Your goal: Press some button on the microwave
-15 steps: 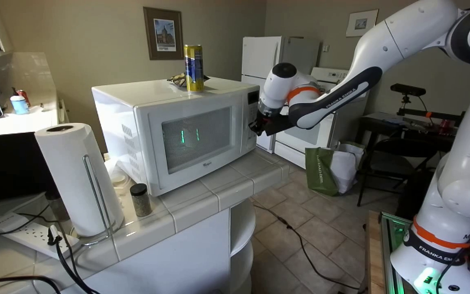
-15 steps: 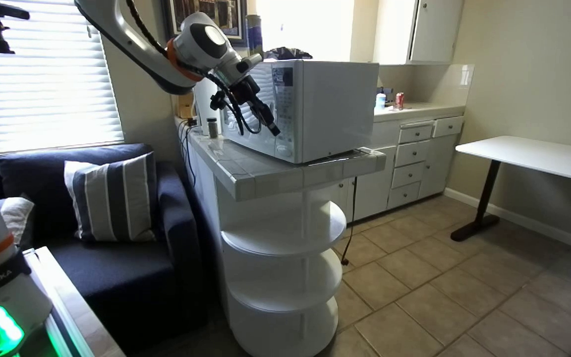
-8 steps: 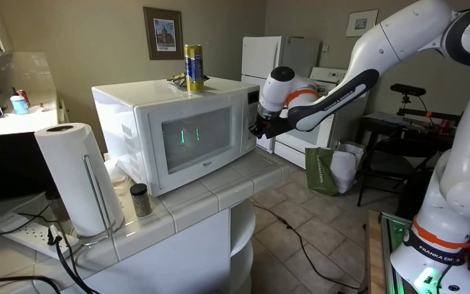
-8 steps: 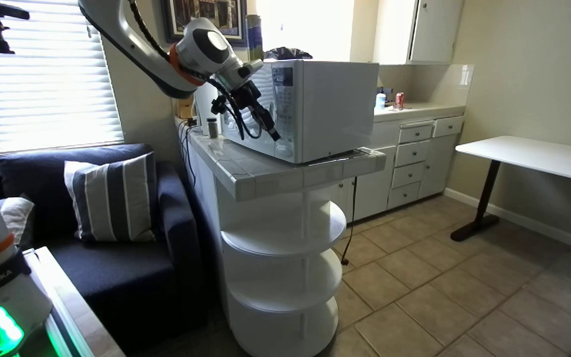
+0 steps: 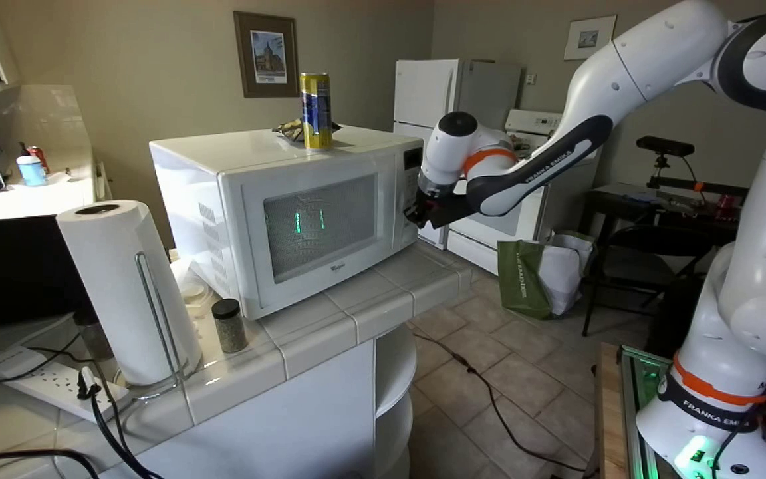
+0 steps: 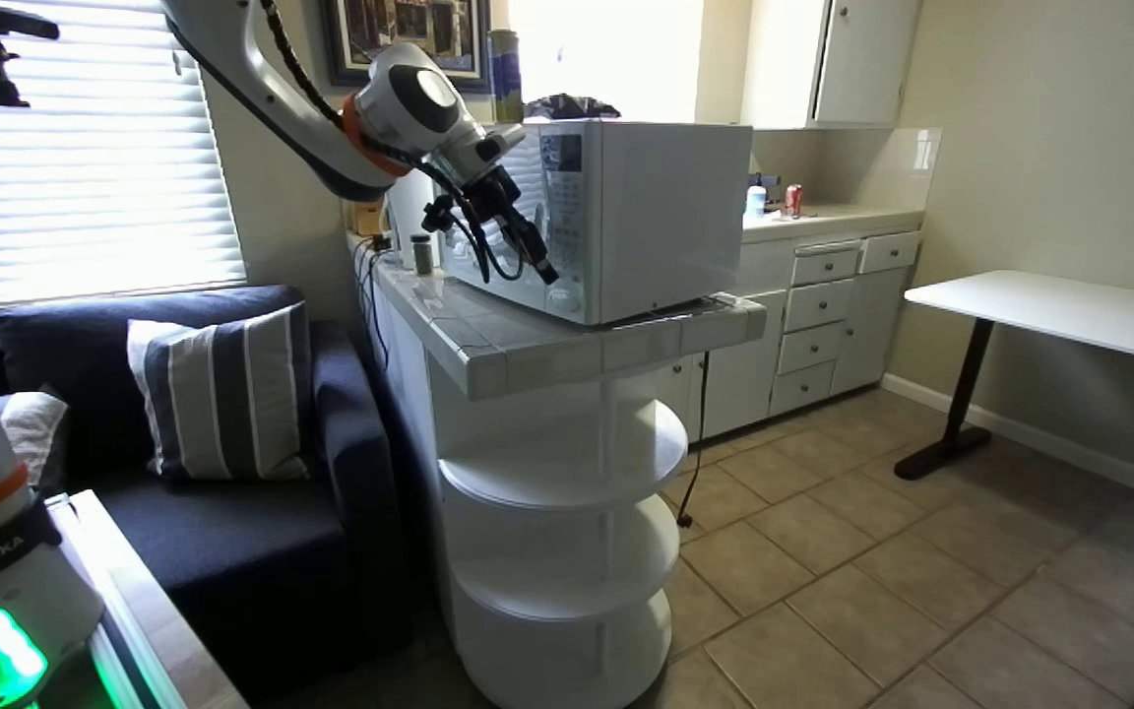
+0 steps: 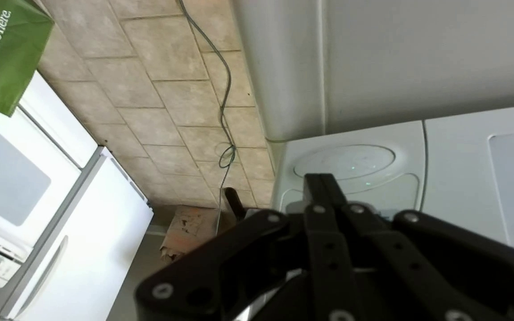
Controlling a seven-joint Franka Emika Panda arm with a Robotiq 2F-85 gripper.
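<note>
On the tiled counter, nearest first, stand a paper towel roll, a spice jar and the microwave, 1 can upright on top. The hand slants down before the microwave's control strip, 2 fingers together, contact unclear. Beyond stand a refrigerator and stove.

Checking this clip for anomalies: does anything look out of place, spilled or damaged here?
Mildly odd: a thin dark cable lies across the beige tiled floor, where it might trip someone. A tall yellow-and-blue can stands upright atop the boxy white microwave, perhaps not its usual place. No spill or damage shows.
</note>
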